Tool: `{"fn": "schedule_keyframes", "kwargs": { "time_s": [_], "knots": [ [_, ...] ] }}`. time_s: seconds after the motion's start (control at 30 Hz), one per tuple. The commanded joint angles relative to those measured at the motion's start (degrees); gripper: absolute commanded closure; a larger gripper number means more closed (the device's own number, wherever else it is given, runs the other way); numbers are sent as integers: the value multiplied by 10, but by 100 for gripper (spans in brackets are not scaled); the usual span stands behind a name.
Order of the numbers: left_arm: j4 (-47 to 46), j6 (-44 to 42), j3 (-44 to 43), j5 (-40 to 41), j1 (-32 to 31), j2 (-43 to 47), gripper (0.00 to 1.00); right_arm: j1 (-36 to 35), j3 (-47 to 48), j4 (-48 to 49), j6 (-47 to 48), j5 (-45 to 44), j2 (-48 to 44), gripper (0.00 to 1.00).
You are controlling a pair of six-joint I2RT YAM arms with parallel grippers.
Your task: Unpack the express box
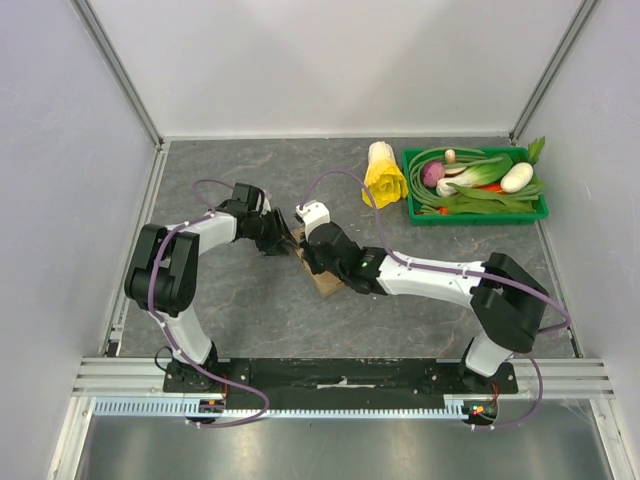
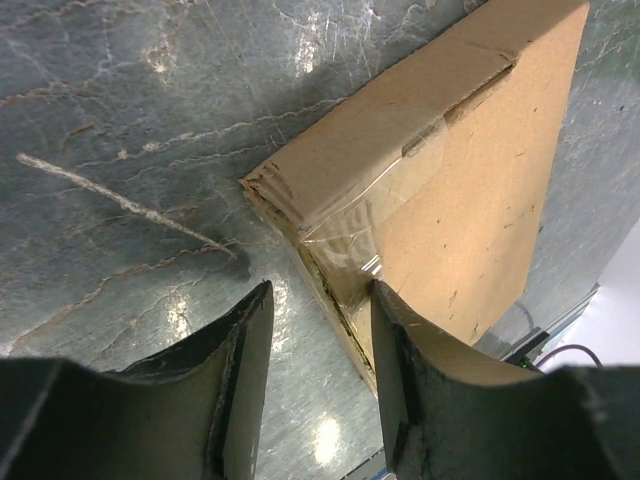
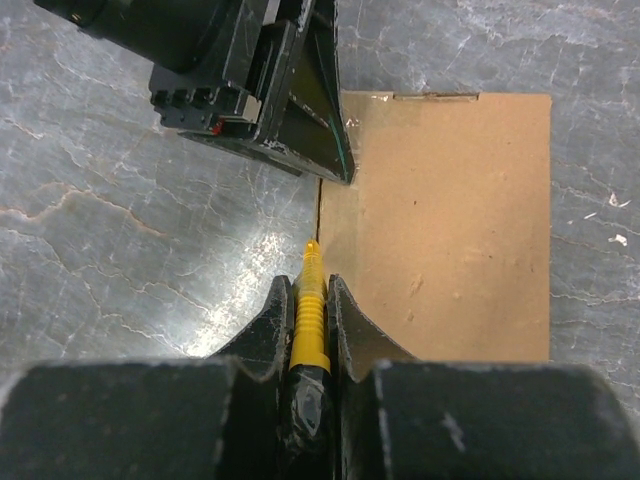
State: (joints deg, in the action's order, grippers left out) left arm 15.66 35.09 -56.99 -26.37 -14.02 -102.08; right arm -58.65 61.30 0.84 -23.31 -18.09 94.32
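Right wrist view: your right gripper [image 3: 311, 292], clenched on a yellow tool [image 3: 308, 322], tip at the left edge of the box [image 3: 445, 220], seam running straight ahead. Left gripper [image 2: 320, 300], spread open, flanks one box corner on the table [image 2: 120, 150].

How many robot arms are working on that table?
2. The left arm reaches in from the left, the right arm from the right holding a yellow tool; both meet at the express box mid-table.
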Motion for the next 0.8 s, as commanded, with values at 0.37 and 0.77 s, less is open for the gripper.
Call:
{"fn": "schedule_keyframes", "kwargs": {
  "time_s": [0.37,0.77],
  "knots": [
    [31,-28,-10,50,-5,-19,52,0,27,27,-1,-17,34,100],
    [37,-29,-14,56,-6,-18,52,0,42,21,5,-28,11,100]
  ]
}}
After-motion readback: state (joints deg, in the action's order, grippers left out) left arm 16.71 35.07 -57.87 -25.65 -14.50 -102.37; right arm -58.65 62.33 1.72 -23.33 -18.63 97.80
